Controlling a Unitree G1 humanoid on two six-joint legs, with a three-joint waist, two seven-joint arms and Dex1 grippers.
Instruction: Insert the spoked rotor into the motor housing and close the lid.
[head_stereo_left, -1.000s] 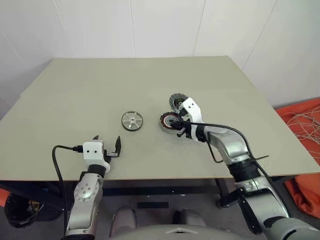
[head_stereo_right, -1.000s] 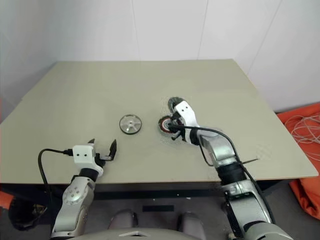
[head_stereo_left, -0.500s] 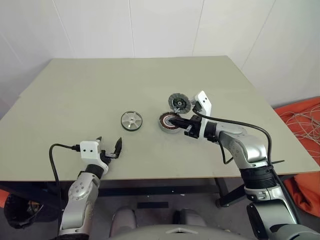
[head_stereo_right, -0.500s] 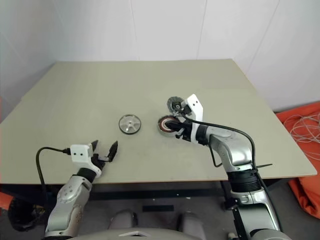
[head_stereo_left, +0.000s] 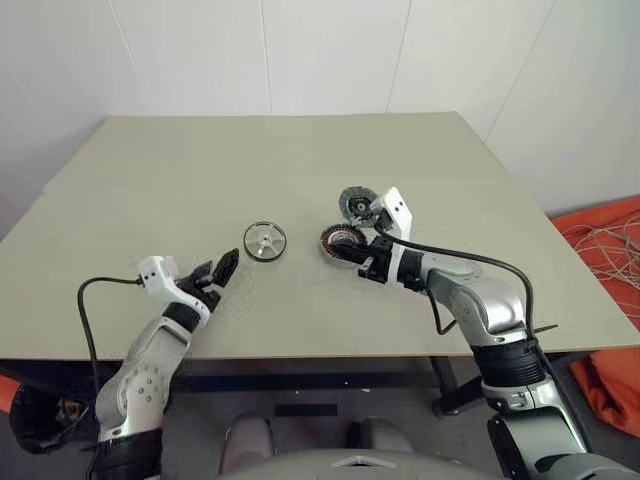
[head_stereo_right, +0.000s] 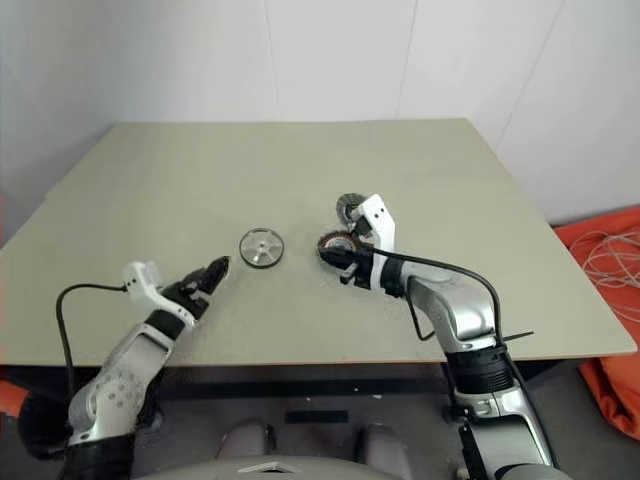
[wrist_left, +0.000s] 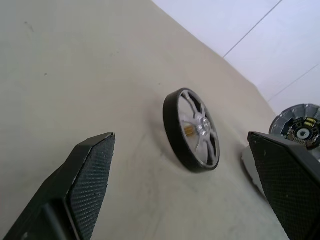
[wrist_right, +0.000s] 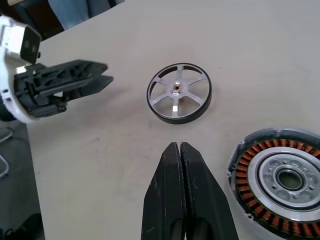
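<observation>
**Rotor lies loose on the worktop, housing open beside it**

The spoked rotor (head_stereo_left: 264, 241) lies flat near the centre of the frame on the beige worktop (head_stereo_left: 200, 170), free of both grippers. In the right wrist view its dark rim, six spokes and small hub show plainly. Right of centre sits the motor housing (head_stereo_left: 343, 243), its ring of copper windings facing up around a silver middle. The lid (head_stereo_left: 356, 204) stands open just above and to the right of it in the frame, joined at the housing's edge, its dark-centred inside turned toward the camera.

The left gripper (head_stereo_left: 222, 268) hangs in the lower left of the frame, pointing toward the rotor but apart from it; its jaws are spread wide, and in the left wrist view the rotor shows between the two black fingers (wrist_left: 87, 175). The right gripper (wrist_right: 181, 165) hovers just beside the housing's lower right edge, jaws pressed together with nothing between them, tips aimed toward the rotor.
</observation>
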